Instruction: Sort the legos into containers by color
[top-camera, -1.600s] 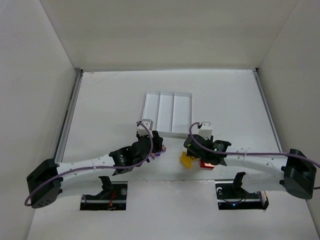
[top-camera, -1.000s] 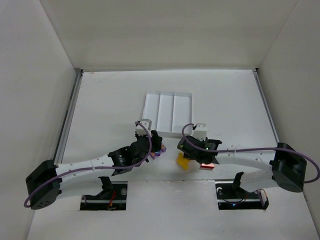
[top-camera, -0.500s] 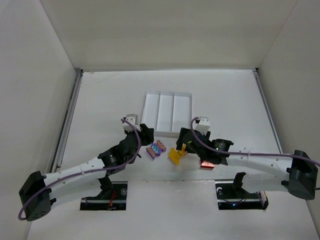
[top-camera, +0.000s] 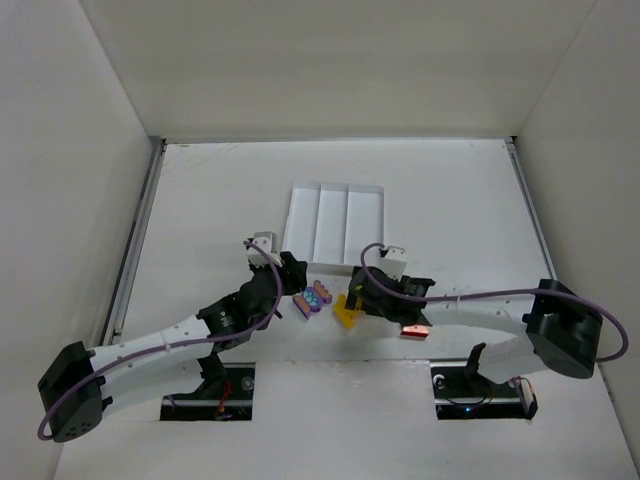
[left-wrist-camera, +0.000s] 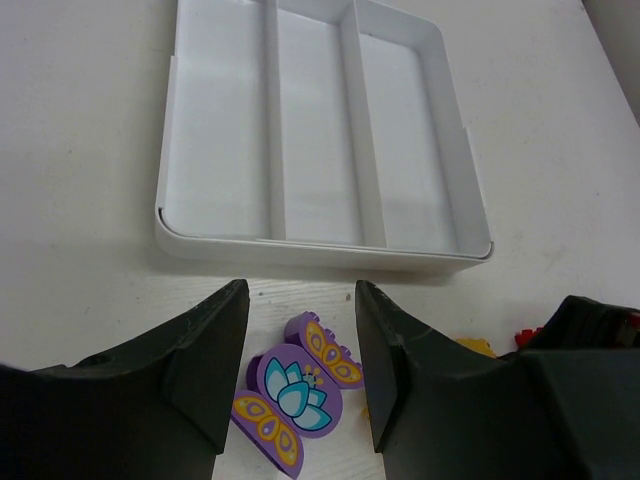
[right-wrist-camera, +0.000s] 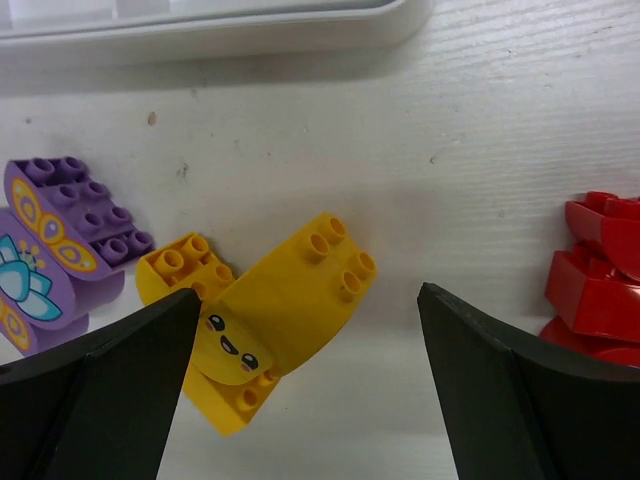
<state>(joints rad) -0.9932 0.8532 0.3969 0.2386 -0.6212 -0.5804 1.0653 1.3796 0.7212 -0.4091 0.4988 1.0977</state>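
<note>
The white tray (top-camera: 335, 262) has three long compartments, all empty; it also shows in the left wrist view (left-wrist-camera: 320, 250). Purple legos with a printed flower and wings lie just in front of it. My left gripper (top-camera: 291, 286) is open, and the purple legos (left-wrist-camera: 295, 395) lie on the table below and to the right of its jaws (left-wrist-camera: 298, 300). My right gripper (top-camera: 353, 293) is open over the yellow legos (top-camera: 346, 311), which lie between its jaws (right-wrist-camera: 308, 295); the top brick has a smiling face (right-wrist-camera: 270, 310). Red legos (top-camera: 414, 329) lie to the right (right-wrist-camera: 600, 280).
The tray's near rim (right-wrist-camera: 250, 35) is just beyond the bricks. The purple legos (right-wrist-camera: 60, 250) almost touch the yellow ones. White walls close in the table on three sides. The two arms' grippers are close together.
My left gripper has drawn back to the left and off the purple legos, which now lie uncovered. The yellow legos and my right gripper have shifted left, away from the red ones.
</note>
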